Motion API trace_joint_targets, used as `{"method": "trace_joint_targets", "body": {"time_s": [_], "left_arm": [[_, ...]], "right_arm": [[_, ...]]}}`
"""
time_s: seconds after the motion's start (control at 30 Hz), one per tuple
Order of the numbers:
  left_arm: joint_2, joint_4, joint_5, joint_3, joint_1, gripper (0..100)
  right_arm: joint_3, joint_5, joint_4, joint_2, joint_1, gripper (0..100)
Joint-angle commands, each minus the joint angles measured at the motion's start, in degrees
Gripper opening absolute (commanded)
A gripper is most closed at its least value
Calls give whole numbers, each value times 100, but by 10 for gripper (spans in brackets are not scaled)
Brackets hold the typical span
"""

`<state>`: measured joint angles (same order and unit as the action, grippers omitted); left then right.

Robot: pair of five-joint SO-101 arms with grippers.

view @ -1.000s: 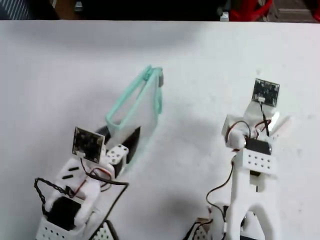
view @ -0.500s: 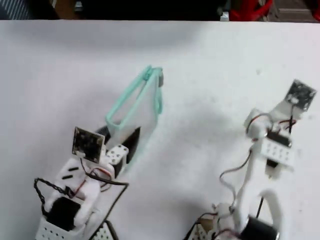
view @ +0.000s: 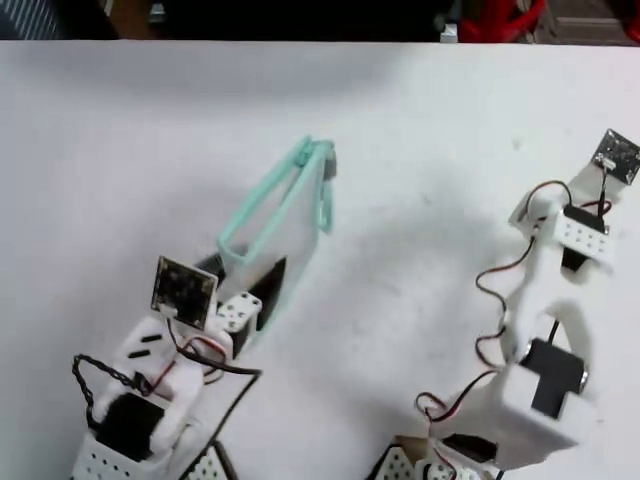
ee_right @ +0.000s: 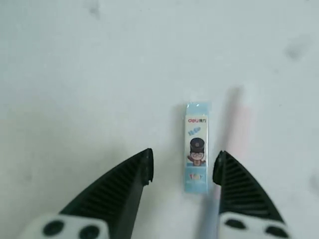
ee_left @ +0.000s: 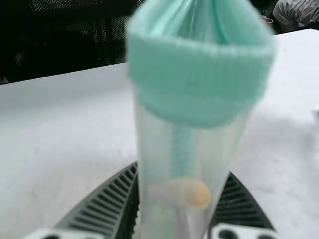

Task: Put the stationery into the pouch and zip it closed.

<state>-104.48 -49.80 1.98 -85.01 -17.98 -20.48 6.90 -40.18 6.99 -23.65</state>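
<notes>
A clear pouch (view: 285,215) with teal trim stands on edge left of the table's middle. My left gripper (view: 255,290) is shut on its near end. In the left wrist view the pouch (ee_left: 192,149) rises between the jaws, with a teal stick and an orange-tipped item inside. My right gripper (ee_right: 183,157) is open above the table. A light blue eraser (ee_right: 196,148) with a cartoon label lies flat between its fingertips, nearer one finger (ee_right: 232,179). A blurred pale pink stick (ee_right: 227,134) lies beside the eraser. The right arm (view: 560,235) is at the table's right side.
The white table (view: 420,130) runs to a dark far edge at the back. Loose cables (view: 490,300) hang by the right arm's base. Open tabletop lies between the pouch and the right arm.
The right arm has swung from the middle right toward the table's right edge. The pouch and left gripper shifted slightly to the right.
</notes>
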Motion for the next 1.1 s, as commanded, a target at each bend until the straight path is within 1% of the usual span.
{"method": "trace_joint_targets", "body": {"time_s": [0.0, 0.17, 0.3, 0.43, 0.5, 0.6, 0.63, 0.7, 0.83, 1.07], "left_arm": [[13, 141, -53, 9, -110, 187], [13, 141, -53, 9, -84, 187], [13, 149, -53, 9, -110, 187], [13, 149, -53, 9, -110, 187], [13, 149, -62, 9, -110, 187], [13, 149, -70, 9, -110, 187], [13, 149, -70, 9, -110, 187], [13, 149, -79, 9, -110, 187], [13, 149, -79, 9, -110, 187], [13, 149, -79, 9, -110, 187]], "right_arm": [[738, 62, -48, 453, -13, 201], [1574, 62, -163, 1473, -40, 201], [2189, 62, -646, 1824, -22, 201], [2479, 62, -716, 2141, -40, 200], [2532, 62, -743, 2237, -48, 159], [2532, 62, -743, 2246, -48, 21], [2532, 62, -743, 2246, -48, 9], [2514, 53, -743, 2246, -48, 47], [2532, 18, -1059, 2176, -13, 13], [2356, 18, -1121, 1982, 84, 17]]}}
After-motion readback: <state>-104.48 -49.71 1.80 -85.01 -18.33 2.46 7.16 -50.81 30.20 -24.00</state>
